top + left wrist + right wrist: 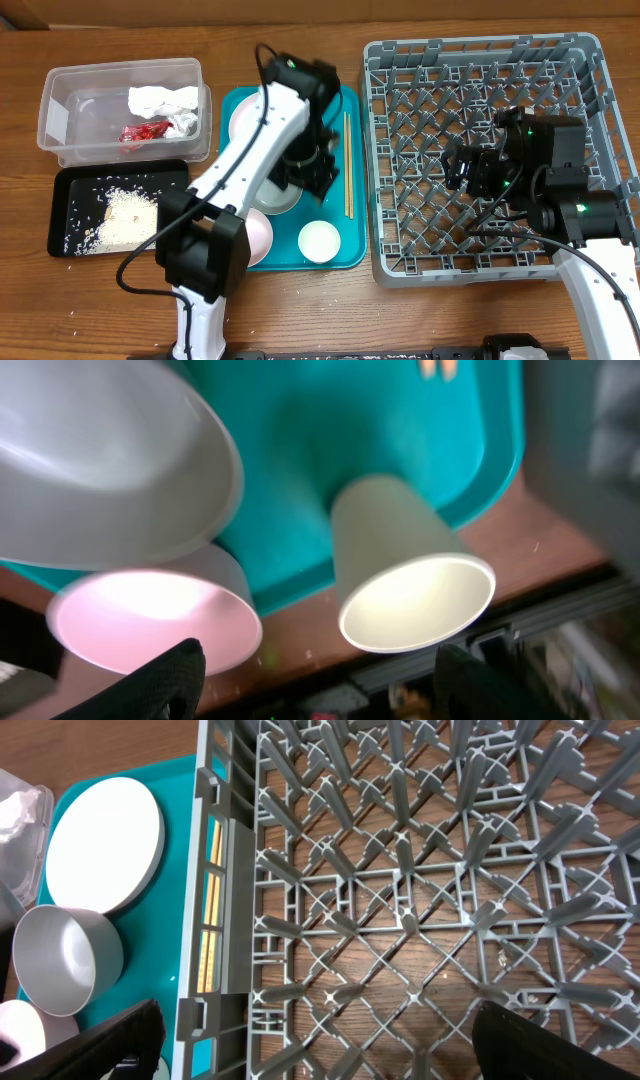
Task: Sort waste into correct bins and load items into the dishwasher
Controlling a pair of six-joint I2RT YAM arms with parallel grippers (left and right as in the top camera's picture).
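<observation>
At left wrist view's lower right, the white cup (415, 595) is judged light, rigid, slick; rim pinch advised. Left fingers (175, 675) and right fingers (100, 1045) are spread, empty.

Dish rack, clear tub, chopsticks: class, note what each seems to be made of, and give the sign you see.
Dish rack: looks like moulded grey plastic, matt; even colour, with lattice and pegs in one piece.
Clear tub: probably thin plastic, slightly glossy; see-through walls and a rounded rim.
Chopsticks: likely wood or bamboo; pale tan and dull, but too thin here to show grain.
</observation>
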